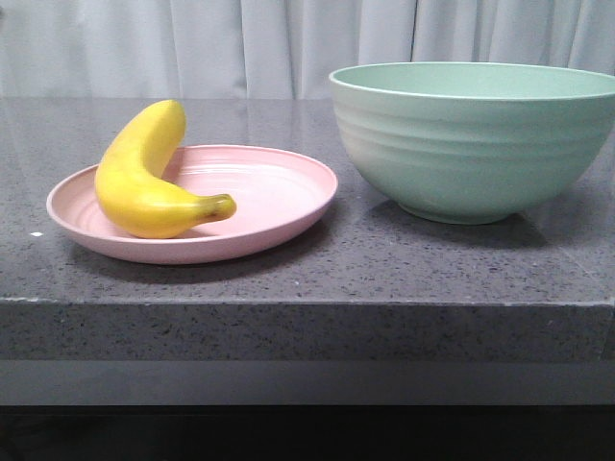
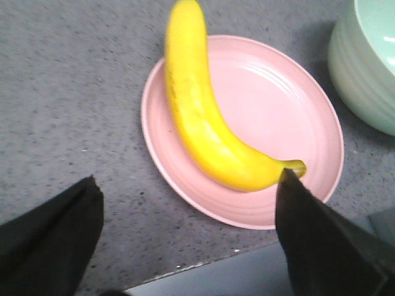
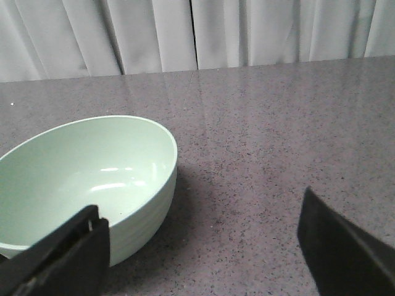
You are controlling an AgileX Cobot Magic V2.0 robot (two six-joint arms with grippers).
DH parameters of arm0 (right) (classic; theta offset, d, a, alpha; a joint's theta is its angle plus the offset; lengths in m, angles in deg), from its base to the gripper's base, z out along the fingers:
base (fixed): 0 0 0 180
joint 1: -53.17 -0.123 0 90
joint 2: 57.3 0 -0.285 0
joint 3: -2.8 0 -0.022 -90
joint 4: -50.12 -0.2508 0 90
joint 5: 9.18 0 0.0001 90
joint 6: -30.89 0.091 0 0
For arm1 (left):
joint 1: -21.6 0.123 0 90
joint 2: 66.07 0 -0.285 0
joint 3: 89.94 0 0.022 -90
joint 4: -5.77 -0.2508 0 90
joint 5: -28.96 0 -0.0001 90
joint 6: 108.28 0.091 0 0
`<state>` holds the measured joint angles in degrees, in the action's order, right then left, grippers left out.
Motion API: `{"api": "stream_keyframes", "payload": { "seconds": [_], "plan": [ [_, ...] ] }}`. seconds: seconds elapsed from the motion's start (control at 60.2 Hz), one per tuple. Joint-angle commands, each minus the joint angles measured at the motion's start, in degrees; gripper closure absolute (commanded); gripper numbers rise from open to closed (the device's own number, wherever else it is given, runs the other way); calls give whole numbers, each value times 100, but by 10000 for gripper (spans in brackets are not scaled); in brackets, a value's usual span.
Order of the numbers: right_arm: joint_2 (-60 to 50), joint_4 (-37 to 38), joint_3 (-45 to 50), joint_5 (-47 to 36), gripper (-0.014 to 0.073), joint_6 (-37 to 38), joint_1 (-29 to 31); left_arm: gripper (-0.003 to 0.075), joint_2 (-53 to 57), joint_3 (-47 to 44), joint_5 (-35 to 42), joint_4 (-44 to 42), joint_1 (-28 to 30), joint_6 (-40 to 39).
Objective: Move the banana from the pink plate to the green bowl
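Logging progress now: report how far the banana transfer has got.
Nothing is done yet: the banana lies on the pink plate, and the green bowl is empty. In hand: the left pincer is open over the plate, holding nothing. Grasping, lifting, and placing into the bowl all remain.

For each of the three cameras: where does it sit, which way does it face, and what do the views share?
Front: low at the table's edge, facing the curtain; banana on plate, bowl to the right; no arm shows.
Left wrist: above the plate, looking down; left gripper open, its fingers dark.
Right wrist: beside the bowl, facing the curtain; right gripper open.
Shared: the bowl appears in all three.
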<state>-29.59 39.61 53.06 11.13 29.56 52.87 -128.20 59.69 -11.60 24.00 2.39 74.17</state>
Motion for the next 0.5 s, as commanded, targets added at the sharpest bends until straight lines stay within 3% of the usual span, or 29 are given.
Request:
{"api": "stream_keyframes", "payload": {
  "seconds": [0.0,0.266,0.482],
  "plan": [
    [80,-49,-157,-486,-37,6,15,156,-522,436,286,194,-284,-42],
    [80,-49,-157,-486,-37,6,15,156,-2047,1187,295,443,-475,-42],
    [80,-49,-157,-486,-37,6,15,156,-2655,1442,295,461,-475,-42]
  ]
}}
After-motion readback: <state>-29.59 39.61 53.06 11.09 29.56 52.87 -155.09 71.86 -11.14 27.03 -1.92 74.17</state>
